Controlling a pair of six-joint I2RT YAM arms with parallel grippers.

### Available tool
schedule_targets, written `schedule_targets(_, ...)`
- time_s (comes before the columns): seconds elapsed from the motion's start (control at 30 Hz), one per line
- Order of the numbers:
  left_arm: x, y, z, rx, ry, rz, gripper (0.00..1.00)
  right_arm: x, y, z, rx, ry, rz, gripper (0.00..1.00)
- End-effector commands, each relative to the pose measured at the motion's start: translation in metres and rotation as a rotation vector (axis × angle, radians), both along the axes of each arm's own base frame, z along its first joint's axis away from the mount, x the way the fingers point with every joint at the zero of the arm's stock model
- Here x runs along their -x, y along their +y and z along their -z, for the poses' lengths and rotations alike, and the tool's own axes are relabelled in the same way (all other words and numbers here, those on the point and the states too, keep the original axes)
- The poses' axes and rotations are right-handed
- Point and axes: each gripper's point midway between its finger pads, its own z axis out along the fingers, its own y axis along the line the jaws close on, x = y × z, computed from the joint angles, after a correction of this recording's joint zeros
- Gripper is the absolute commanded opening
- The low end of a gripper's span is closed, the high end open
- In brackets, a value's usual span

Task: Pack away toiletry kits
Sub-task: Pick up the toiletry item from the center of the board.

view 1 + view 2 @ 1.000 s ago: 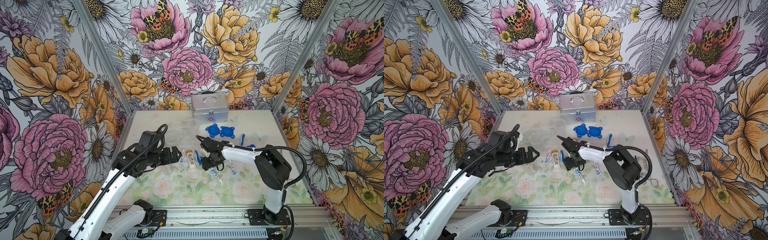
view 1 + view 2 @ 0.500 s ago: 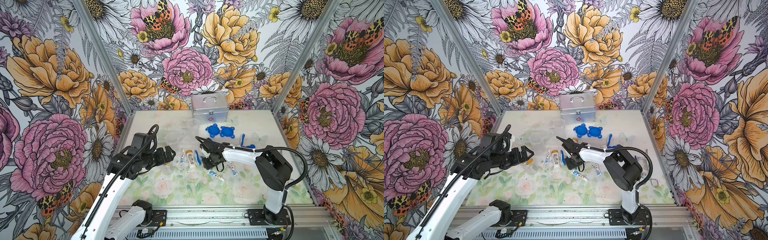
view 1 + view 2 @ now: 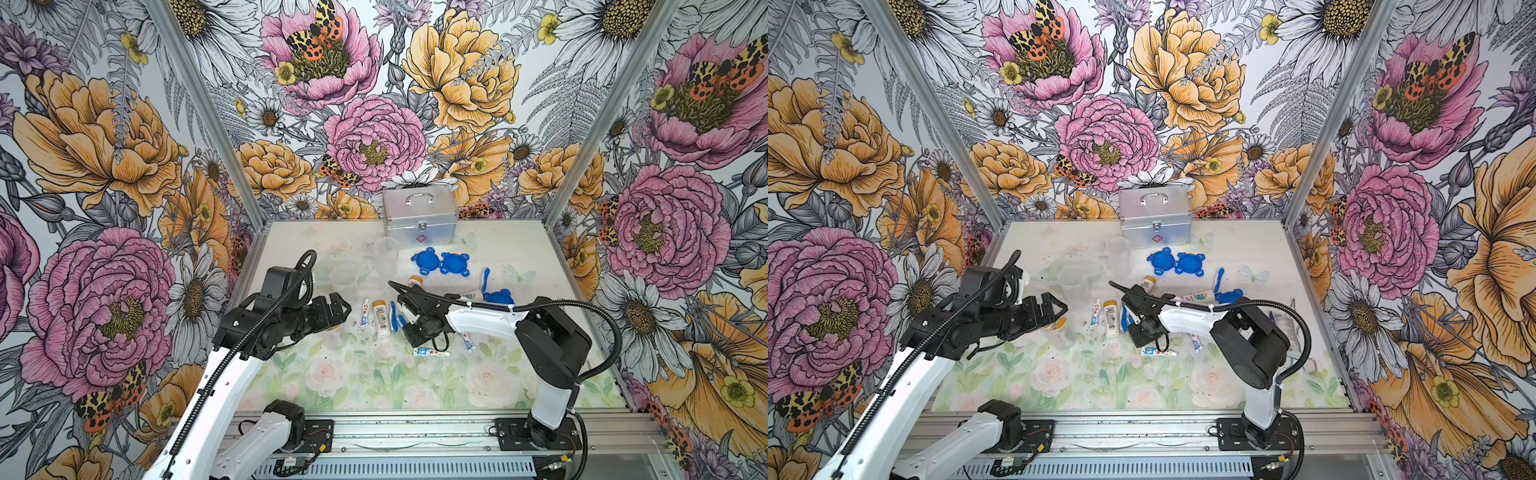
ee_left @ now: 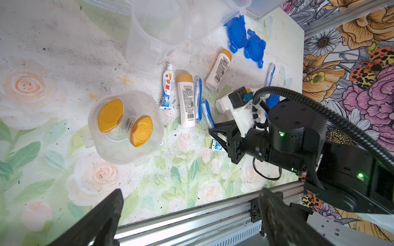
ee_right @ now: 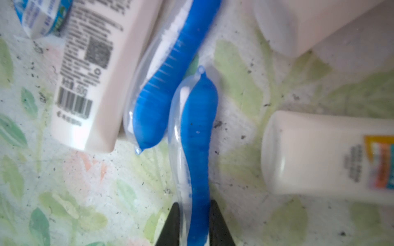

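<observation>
Over on the left, the left gripper [image 3: 343, 316] hovers with its jaws spread wide and nothing in them, near the clear cup [image 4: 123, 156]. The cup stands upright on the mat with two orange-capped bottles [image 4: 110, 115] inside. Right of the cup lie a tube [image 4: 167, 89], another bottle [image 4: 187, 102] and two toothbrushes. The right gripper [image 5: 194, 203] pinches the handle of the toothbrush [image 5: 198, 138] farther right, which lies flat on the mat. The grasp looks made. Next it needs a clean lift off the neighbouring brush [image 5: 153, 100], then a carry across into the cup.
</observation>
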Motion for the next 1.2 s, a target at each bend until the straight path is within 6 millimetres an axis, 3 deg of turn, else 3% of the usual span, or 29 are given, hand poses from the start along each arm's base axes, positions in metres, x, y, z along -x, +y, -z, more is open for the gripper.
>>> schedule_targets(0.0, 0.003, -0.001, -0.003, 0.011, -0.003, 0.012, 0.99, 0.011, -0.015, 0.017, 0.056, 0.037, 0.018, 0.15)
schedule_targets(0.1, 0.006, -0.005, -0.004, 0.031, 0.006, 0.031, 0.99, 0.013, -0.016, 0.012, 0.039, 0.025, 0.020, 0.12)
schedule_targets(0.2, 0.009, -0.011, -0.003, 0.057, 0.024, 0.067, 0.99, 0.013, -0.014, -0.006, -0.019, -0.031, 0.019, 0.09)
schedule_targets(0.43, 0.015, -0.031, 0.006, 0.107, 0.105, 0.148, 0.98, 0.032, 0.014, -0.077, -0.183, -0.243, -0.116, 0.08)
schedule_targets(0.63, 0.012, -0.041, 0.011, 0.126, 0.134, 0.180, 0.95, 0.053, 0.039, -0.122, -0.323, -0.319, -0.161, 0.07)
schedule_targets(0.93, 0.001, -0.060, 0.013, 0.188, 0.130, 0.204, 0.87, 0.075, 0.081, -0.161, -0.443, -0.355, -0.218, 0.06)
schedule_targets(1.17, 0.001, -0.063, 0.025, 0.188, 0.161, 0.215, 0.84, 0.083, 0.096, -0.172, -0.477, -0.368, -0.277, 0.06)
